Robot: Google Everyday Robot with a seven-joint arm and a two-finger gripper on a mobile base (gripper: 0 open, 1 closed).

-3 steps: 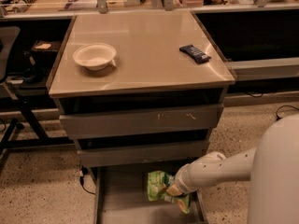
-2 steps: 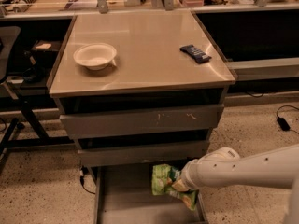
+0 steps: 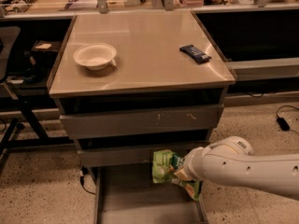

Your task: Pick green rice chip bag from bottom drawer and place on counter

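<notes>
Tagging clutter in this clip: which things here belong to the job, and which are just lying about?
Job: green rice chip bag; gripper, at the bag over the open bottom drawer; counter.
Lying about: white bowl and dark blue wrapper, both on the counter.

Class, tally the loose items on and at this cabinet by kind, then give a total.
Bowls: 1, the white bowl on the counter.
Snack packets: 2, the dark blue wrapper on the counter and the green rice chip bag in the hand above the bottom drawer.
Total: 3.
</notes>
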